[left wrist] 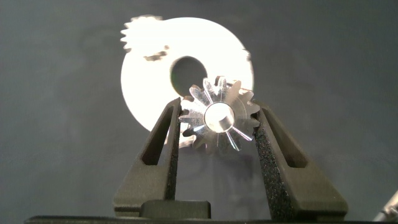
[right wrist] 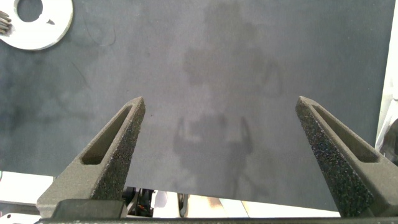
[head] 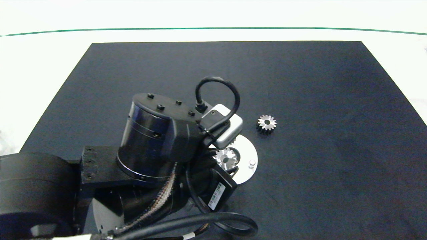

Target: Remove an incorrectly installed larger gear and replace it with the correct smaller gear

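Our left arm [head: 146,146] reaches in from the mat's near left corner, its left gripper [left wrist: 217,127] clamped tight on a gear. Our right gripper [right wrist: 217,143] hangs above the mat, fingers [right wrist: 118,143] spread wide.

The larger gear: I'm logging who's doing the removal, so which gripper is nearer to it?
Left. The left gripper is shut on the larger gear above the round plate. The right gripper hangs open over bare mat, outside the head view.

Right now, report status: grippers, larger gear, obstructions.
Left gripper shut on larger gear, over round plate. Right gripper open, idle above mat. Smaller gear loose on mat beside plate. No obstruction seen.
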Controlling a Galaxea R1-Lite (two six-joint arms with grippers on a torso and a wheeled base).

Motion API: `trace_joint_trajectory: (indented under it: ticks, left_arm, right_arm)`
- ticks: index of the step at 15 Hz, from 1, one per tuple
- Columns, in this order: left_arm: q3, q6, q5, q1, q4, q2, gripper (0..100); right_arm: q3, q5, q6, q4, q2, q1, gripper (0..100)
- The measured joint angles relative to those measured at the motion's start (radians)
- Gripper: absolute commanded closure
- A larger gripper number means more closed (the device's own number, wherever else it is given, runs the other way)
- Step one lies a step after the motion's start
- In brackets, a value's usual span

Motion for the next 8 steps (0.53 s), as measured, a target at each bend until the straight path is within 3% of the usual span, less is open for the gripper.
trace_joint_trajectory:
  ticks: [8]
  left_arm:
    - [-0.144,0.003,0.011,-0.044,0.011,0.150,78]
  right_arm:
    - [0.001,0.001,-0.001,0.043,-0.049,0.005,0]
